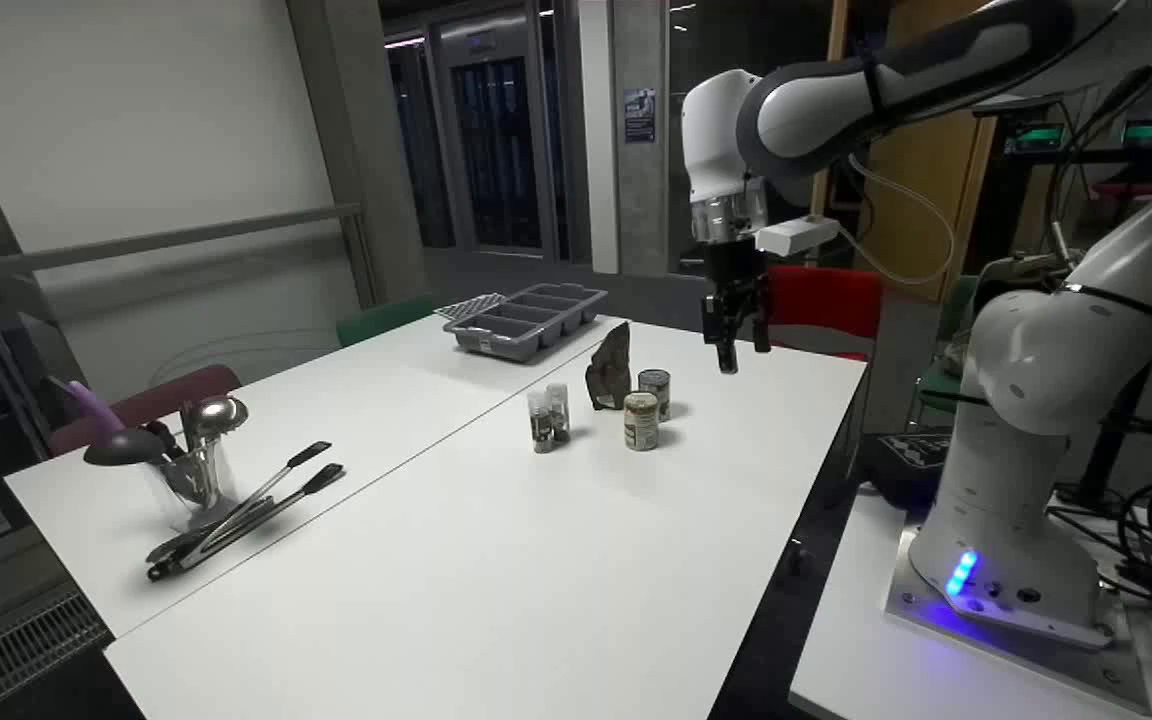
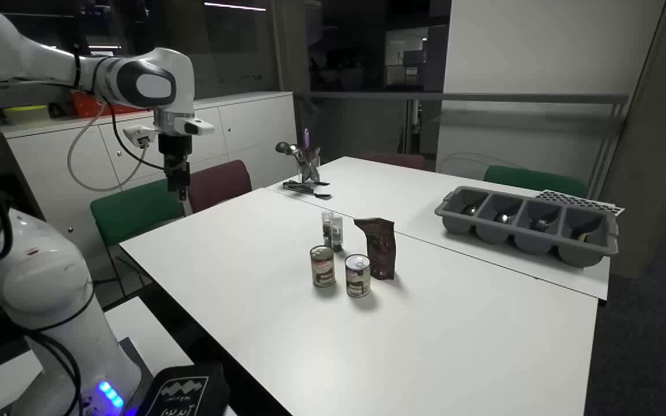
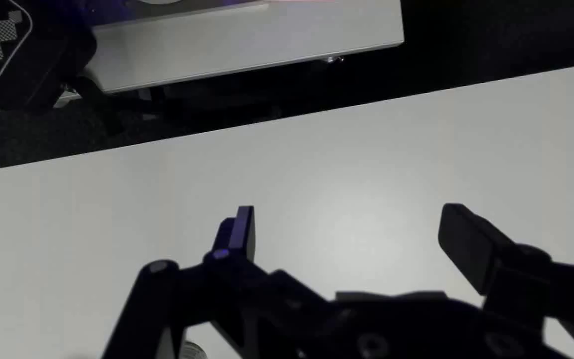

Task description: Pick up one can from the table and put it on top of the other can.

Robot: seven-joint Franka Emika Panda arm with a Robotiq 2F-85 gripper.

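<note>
Closest in, across the lower part of the wrist view: note claw (image 3: 348,233) released, with fingers (image 3: 243,230) spread wide against white table (image 3: 357,164). Next, in an exterior view, work back from foreground. At bottom left, see black case (image 2: 185,390) just beside blue-lit robot base (image 2: 107,364); at upper left, follow arm (image 2: 142,84) out to claw, hung well above table. Near centre of frame, find right-hand can (image 2: 358,277) upright on table, with bright lid up. Just left of it, a touch farther off, find left-hand can (image 2: 322,267), also upright on table, with narrow gap between the pair. Behind right-hand can and a little to its right, note dark pouch (image 2: 382,248) stood on end; cannot tell if touching. Up and back of left-hand can, count two small clear-topped shakers (image 2: 337,232), close together. Toward right edge, log grey four-compartment tray (image 2: 532,244) with shiny metal pieces (image 2: 504,218) inside, too small to name; behind it, perforated white sheet (image 2: 578,202). Deeper, above and left of centre, pick out tongs (image 2: 299,188) lying in front of clear holder (image 2: 316,170) packed with utensils (image 2: 306,141). Farthest, upper left of middle, make out maroon chair (image 2: 220,182), then white cabinets (image 2: 261,127).
</note>
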